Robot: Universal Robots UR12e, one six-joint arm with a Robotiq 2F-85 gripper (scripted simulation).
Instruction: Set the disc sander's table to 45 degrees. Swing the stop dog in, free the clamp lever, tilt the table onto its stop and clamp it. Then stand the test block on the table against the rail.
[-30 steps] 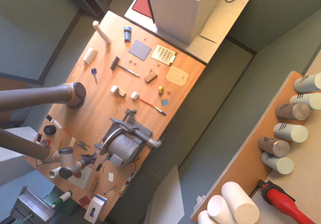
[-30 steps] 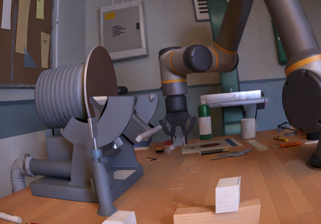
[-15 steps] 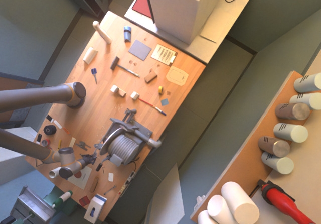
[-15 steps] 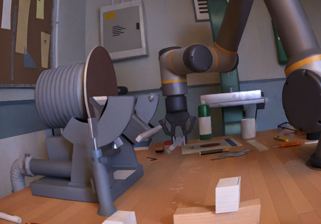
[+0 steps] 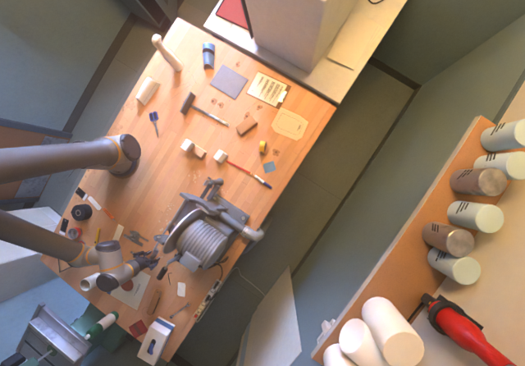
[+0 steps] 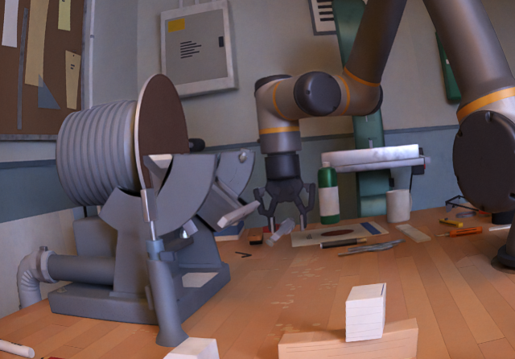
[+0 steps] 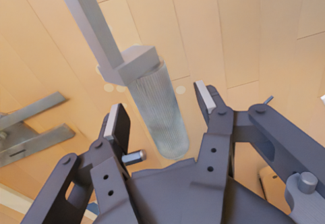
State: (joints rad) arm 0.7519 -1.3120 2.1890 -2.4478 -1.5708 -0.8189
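The disc sander (image 5: 199,230) (image 6: 137,205) stands near the bench's edge, its grey table (image 6: 226,197) tilted steeply down away from the brown disc (image 6: 160,126). The clamp lever's ribbed grey handle (image 7: 156,111) (image 6: 282,227) sticks out on a flat arm, low over the bench. My gripper (image 7: 158,114) (image 6: 286,218) (image 5: 148,262) is open, with the handle between its fingers and nothing held. The white test block (image 6: 365,311) stands on a wooden slab (image 6: 349,340) near the second side camera. The stop dog is hidden.
Behind the sander a wall carries a notice panel (image 6: 199,47) and a corkboard (image 6: 41,51). A green bottle (image 6: 328,193), a white cup (image 6: 398,205), a paper sheet (image 6: 339,234) and small hand tools (image 6: 370,247) lie beyond the gripper. The arm's base (image 5: 123,154) stands mid-bench.
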